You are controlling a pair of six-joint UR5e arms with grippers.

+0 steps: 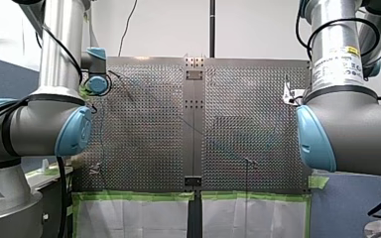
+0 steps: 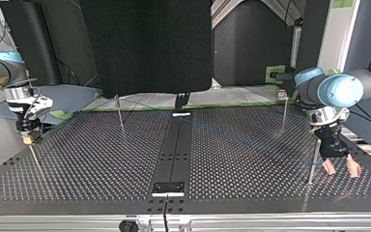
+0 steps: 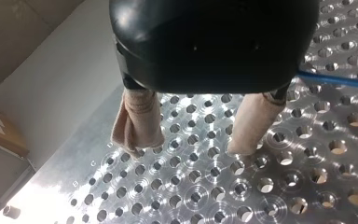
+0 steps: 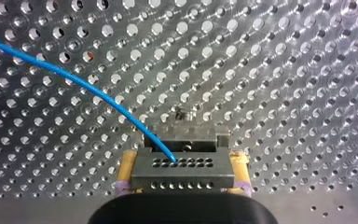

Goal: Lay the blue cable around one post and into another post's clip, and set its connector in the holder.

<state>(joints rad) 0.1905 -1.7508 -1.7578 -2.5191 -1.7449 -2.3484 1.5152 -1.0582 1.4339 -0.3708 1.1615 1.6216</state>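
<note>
Connector (image 4: 181,170) sits clamped in my right jaws, yellow pads (image 4: 126,170) closed on its two ends. Blue cable (image 4: 74,78) exits its face and arcs away ahead over the perforated surface (image 4: 284,70). Left jaws are spread wide, beige pads (image 3: 256,123) holding nothing, with the cable passing just beside them. Risks: I only grip the ends, so cable tension could twist or drag the connector out. Loose slack could also snag the post (image 2: 313,162) beside my left jaws.

Left arm (image 1: 62,44) and right arm (image 1: 335,49): silver tubes, grey joints, light blue caps (image 1: 74,131), black cables (image 1: 60,198); white label (image 1: 338,63) with yellow mark on right arm. Left gripper (image 3: 191,147) black body, beige wrapped pads (image 3: 137,126); right gripper (image 4: 184,161) yellow pads (image 4: 127,163), black body
</note>
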